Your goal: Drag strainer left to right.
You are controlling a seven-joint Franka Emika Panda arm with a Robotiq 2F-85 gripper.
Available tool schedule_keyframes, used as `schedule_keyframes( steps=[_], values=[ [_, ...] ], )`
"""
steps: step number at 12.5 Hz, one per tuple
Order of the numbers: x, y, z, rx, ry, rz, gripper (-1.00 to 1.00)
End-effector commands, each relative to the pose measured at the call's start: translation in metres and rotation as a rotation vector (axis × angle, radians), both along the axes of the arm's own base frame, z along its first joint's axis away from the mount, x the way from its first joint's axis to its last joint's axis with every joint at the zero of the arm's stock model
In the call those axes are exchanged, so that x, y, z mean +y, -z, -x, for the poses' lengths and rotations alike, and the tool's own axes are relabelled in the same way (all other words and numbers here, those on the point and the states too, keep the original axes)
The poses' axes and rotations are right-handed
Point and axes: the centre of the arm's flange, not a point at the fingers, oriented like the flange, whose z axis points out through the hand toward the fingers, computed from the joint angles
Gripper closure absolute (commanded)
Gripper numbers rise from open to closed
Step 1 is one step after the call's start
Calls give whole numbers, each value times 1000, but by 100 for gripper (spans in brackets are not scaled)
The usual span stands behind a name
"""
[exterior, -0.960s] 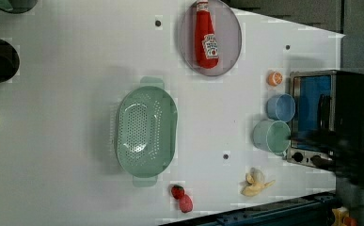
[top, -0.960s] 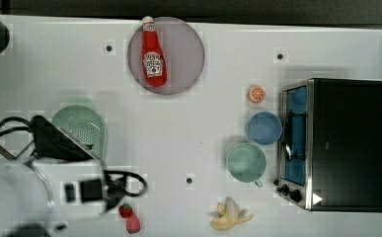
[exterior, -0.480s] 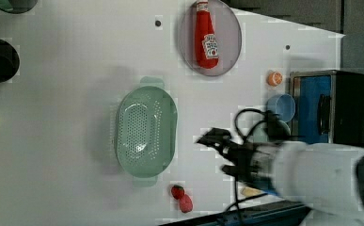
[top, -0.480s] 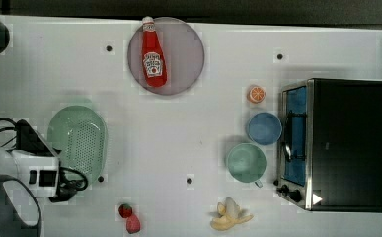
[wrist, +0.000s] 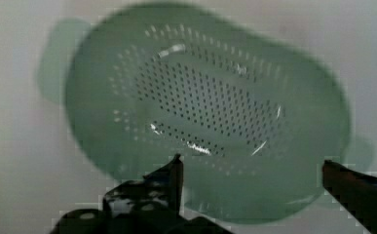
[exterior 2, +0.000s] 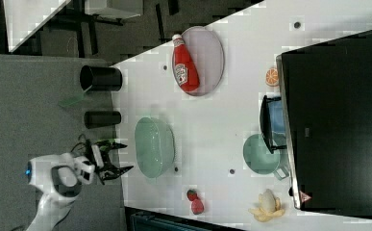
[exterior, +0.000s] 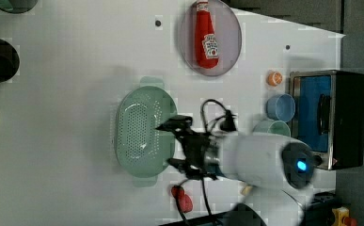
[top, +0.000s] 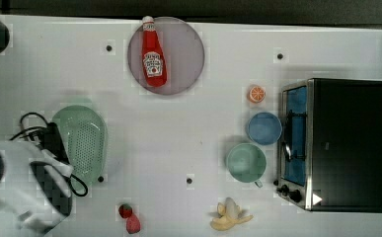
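Observation:
The strainer (top: pixel 84 142) is a pale mint-green oval colander with a hole-dotted bowl, lying on the white table at the top view's left. My gripper (exterior: pixel 171 144) hovers open over the rim that is on the left view's right side of the strainer (exterior: pixel 142 127), one finger (exterior: pixel 172 126) and the other well apart. In the wrist view the strainer (wrist: pixel 210 107) lies below the gripper (wrist: pixel 252 163), with nothing between the fingers. In the right view the gripper (exterior 2: pixel 122 156) shows just left of the strainer (exterior 2: pixel 155 147).
A ketchup bottle (top: pixel 152 55) lies on a grey plate (top: pixel 188 54) at the back. A toaster oven (top: pixel 344 143), blue bowl (top: pixel 264 128), mint cup (top: pixel 246 162) and orange (top: pixel 256 93) stand at the top view's right. Banana (top: pixel 229 216) and strawberries (top: pixel 129 218) lie near the front edge.
The arm has come into the left view from its right side and closed in on the strainer. The gripper stays open and the strainer has not moved.

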Motion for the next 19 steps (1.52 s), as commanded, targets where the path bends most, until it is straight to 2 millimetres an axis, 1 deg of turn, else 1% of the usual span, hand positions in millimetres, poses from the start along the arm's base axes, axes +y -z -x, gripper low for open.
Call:
schedule_keyframes(
  steps=[1,4,7,9,10,14,16,19],
  values=[
    [-18,54,-1,47,188,22,-100],
    [-20,92,-3,65,252,12,-100],
    [-33,126,-9,54,237,18,-100],
    [-40,140,-14,48,257,4,-100],
    [-47,146,-15,49,260,20,-100],
    [-63,150,-21,47,282,36,-100],
    [-79,151,-25,47,307,50,-100],
    [-110,147,-30,33,308,66,-100]
  ],
)
